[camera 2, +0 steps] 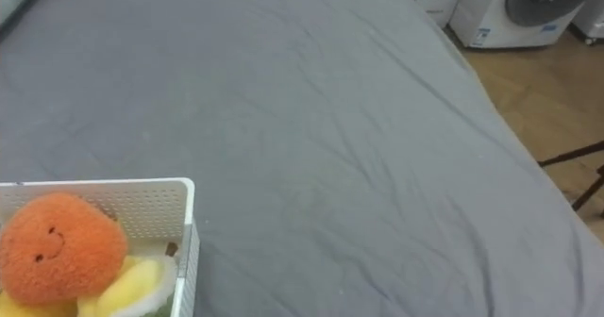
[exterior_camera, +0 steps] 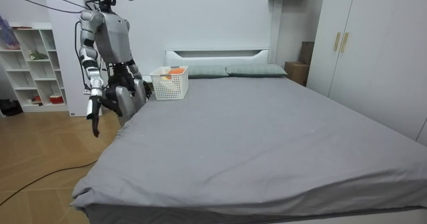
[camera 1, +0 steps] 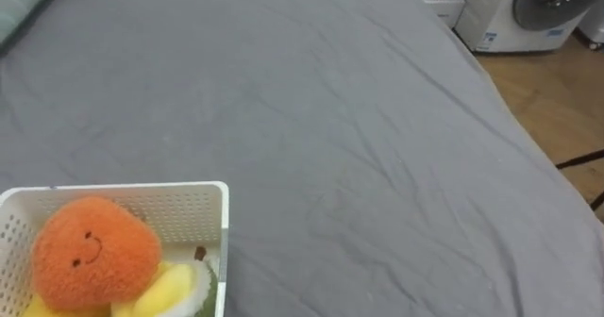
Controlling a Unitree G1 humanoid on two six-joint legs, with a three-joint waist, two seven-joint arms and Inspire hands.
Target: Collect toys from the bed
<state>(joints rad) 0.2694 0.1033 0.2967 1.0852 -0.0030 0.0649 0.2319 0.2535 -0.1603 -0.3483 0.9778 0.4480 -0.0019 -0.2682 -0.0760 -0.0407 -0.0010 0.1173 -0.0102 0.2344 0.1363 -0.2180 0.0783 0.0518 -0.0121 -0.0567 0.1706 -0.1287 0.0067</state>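
Orange plush (camera 1: 92,251) in white basket (camera 1: 142,192), grey bed (camera 1: 330,147).

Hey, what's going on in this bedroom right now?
The robot stands beside the grey bed, near its head end, handling nothing. Its right hand hangs at its side, fingers relaxed and empty. A white basket sits on the bed before it, to its left, holding an orange plush toy and a yellow one. No loose toys show on the sheet.

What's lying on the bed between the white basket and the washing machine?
Nothing: the left eye view shows bare grey sheet from the basket to the bed's edge, beyond which the washing machine stands.
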